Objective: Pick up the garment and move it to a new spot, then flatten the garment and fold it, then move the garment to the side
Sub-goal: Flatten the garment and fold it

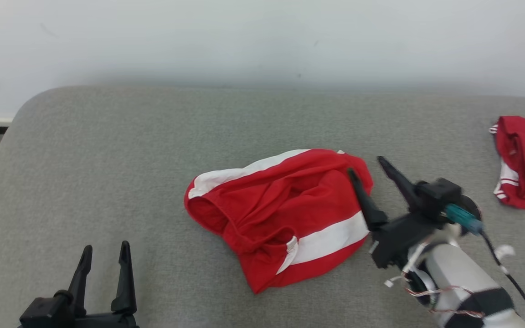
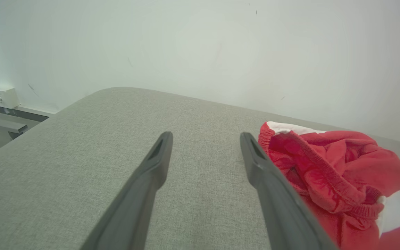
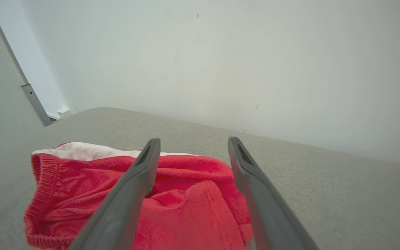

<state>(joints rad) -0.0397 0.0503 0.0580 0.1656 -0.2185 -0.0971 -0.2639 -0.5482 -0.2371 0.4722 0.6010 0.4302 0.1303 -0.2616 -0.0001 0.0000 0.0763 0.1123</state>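
The red shorts (image 1: 280, 214) lie partly under the right gripper (image 1: 365, 165), whose jaws are spread, one finger over the cloth's edge. The left gripper (image 1: 106, 246), also spread, is apart from them.

Location type: a bare test room or laboratory. Indicators: a plain white wall (image 1: 262, 41), scuffed in places; a broad work surface (image 1: 107, 159) covered in grey fabric, with a rounded corner; a grey metal ledge (image 2: 3, 124) and a small cabled white box (image 2: 3, 96) at the wall's foot; one red-and-white garment (image 1: 280, 214) on the surface, and a second red garment (image 1: 524, 164) well apart from it.
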